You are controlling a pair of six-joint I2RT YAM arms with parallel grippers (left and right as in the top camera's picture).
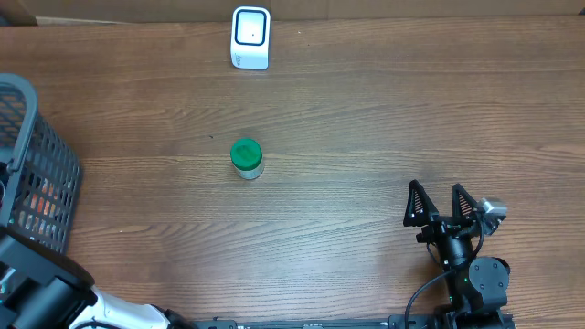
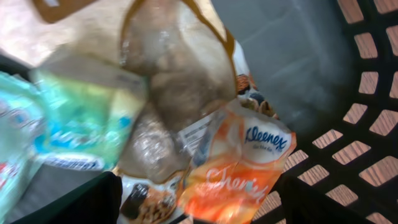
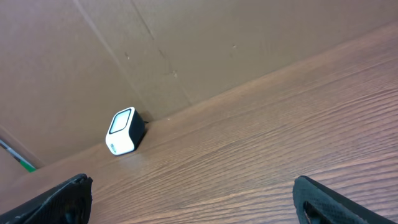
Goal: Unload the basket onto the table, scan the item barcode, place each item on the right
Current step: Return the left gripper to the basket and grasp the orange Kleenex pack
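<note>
- My left gripper hangs inside the basket at the table's left edge, jaws wide and holding nothing.
- The Kleenex pack lies just beneath it.
- The scanner stands far centre, beyond a jar.
- My right gripper sits near right, fully open, empty, well apart from the basket.

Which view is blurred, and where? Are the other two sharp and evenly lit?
Left wrist view: the packets at upper left are smeared, while the print on the Kleenex pack is readable and the basket wall is fairly clear. Overhead view: sharp, with even light; the green-lidded jar casts almost no shadow. Right wrist view: the scanner is sharp, and I see no glare.
</note>
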